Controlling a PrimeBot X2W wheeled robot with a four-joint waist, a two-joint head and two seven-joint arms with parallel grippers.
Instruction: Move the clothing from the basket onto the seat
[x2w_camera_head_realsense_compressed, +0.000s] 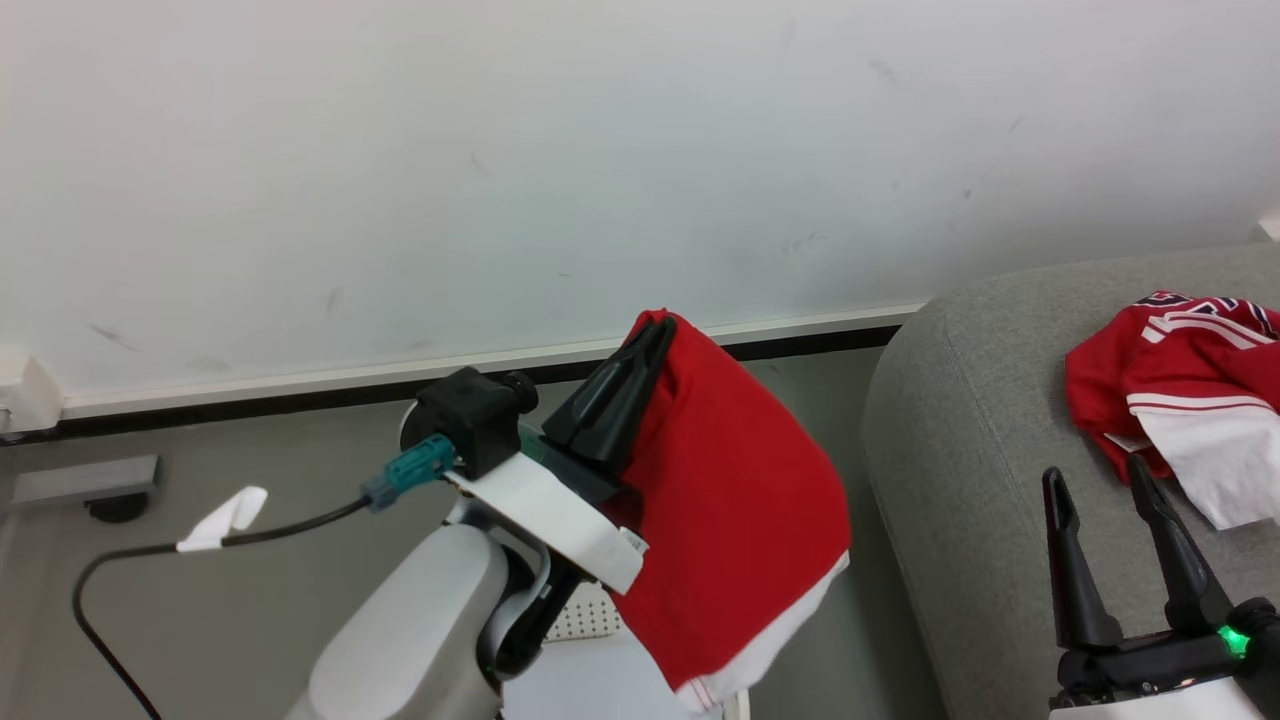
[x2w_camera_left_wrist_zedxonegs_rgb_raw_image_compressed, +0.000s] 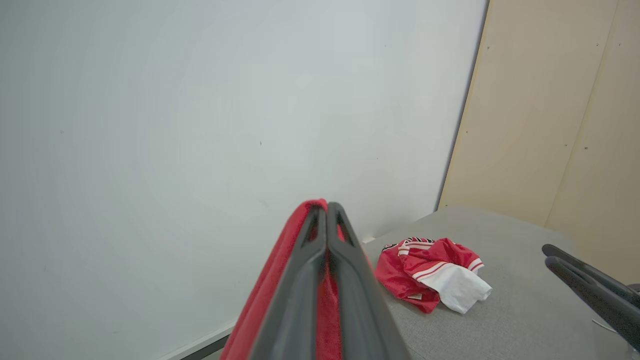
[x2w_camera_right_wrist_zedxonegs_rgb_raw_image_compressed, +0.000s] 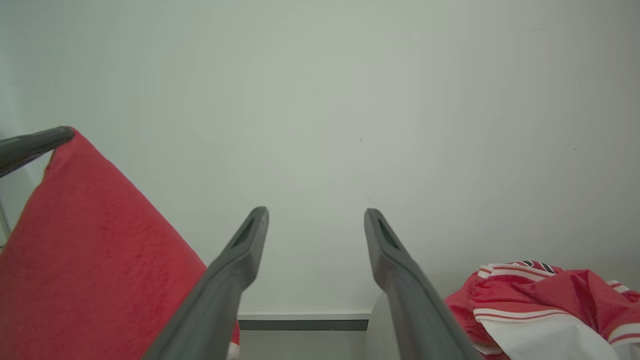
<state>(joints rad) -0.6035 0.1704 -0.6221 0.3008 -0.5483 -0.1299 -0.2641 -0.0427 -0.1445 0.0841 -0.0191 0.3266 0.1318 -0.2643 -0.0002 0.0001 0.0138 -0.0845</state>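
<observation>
My left gripper (x2w_camera_head_realsense_compressed: 655, 330) is shut on a bright red garment (x2w_camera_head_realsense_compressed: 740, 500) with a white hem, which hangs in the air above the floor, left of the seat. The same red garment (x2w_camera_left_wrist_zedxonegs_rgb_raw_image_compressed: 280, 280) drapes beside the closed fingers in the left wrist view. A second red garment with white panels and stripes (x2w_camera_head_realsense_compressed: 1180, 390) lies crumpled on the light-grey sofa seat (x2w_camera_head_realsense_compressed: 960, 430). My right gripper (x2w_camera_head_realsense_compressed: 1100, 478) stands open over the seat, just in front of that garment. A patch of the white perforated basket (x2w_camera_head_realsense_compressed: 585, 620) peeks out below my left wrist.
A white wall (x2w_camera_head_realsense_compressed: 500, 150) with a dark skirting strip runs behind. A black cable (x2w_camera_head_realsense_compressed: 140, 555) with a white tag loops from my left wrist. A tan wooden panel (x2w_camera_left_wrist_zedxonegs_rgb_raw_image_compressed: 550, 125) stands beyond the sofa. Grey floor lies between the basket and the sofa.
</observation>
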